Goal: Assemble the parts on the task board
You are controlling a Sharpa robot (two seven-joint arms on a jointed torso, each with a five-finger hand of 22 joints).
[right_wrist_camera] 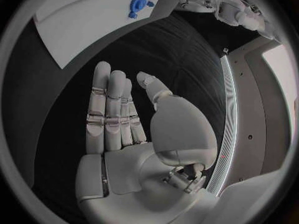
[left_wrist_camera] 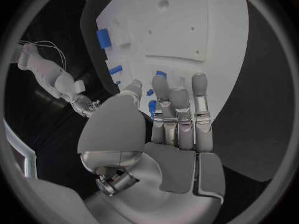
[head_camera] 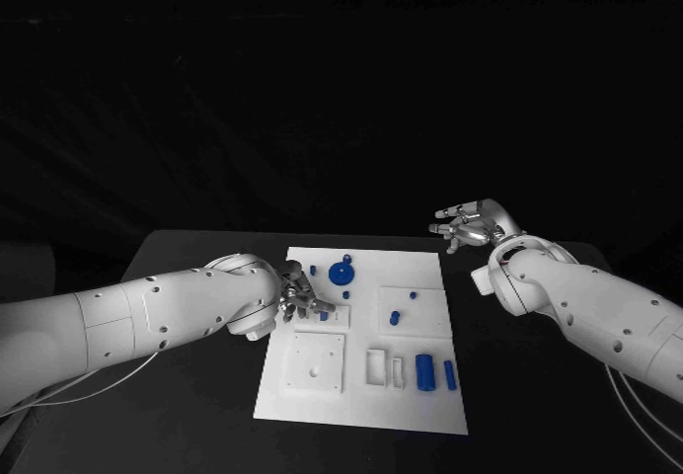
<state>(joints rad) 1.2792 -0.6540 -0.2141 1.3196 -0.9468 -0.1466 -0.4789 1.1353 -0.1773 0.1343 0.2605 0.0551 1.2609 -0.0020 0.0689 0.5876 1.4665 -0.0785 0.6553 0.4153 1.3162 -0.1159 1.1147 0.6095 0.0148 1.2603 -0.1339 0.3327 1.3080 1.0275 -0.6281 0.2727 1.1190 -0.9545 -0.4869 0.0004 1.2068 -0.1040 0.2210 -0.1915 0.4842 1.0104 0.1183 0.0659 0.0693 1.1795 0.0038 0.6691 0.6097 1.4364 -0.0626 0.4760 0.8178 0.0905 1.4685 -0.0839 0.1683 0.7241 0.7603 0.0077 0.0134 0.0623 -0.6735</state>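
We see the left hand (head_camera: 292, 296) over the board's (head_camera: 413, 405) left edge, fingers apart and holding nothing, seemingly reaching for small blue parts (head_camera: 323, 316), while the right hand (head_camera: 473, 227) waits off-board, flat and empty.

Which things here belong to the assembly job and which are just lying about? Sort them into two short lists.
Belonging to the job:
- task board
- blue gear-like part
- blue cylinder part
- slim blue part
- small blue peg
- left hand, over the board's left side
- right hand, beyond the board's far right corner, holding nothing

Just lying about:
- black table
- cable beneath the left arm
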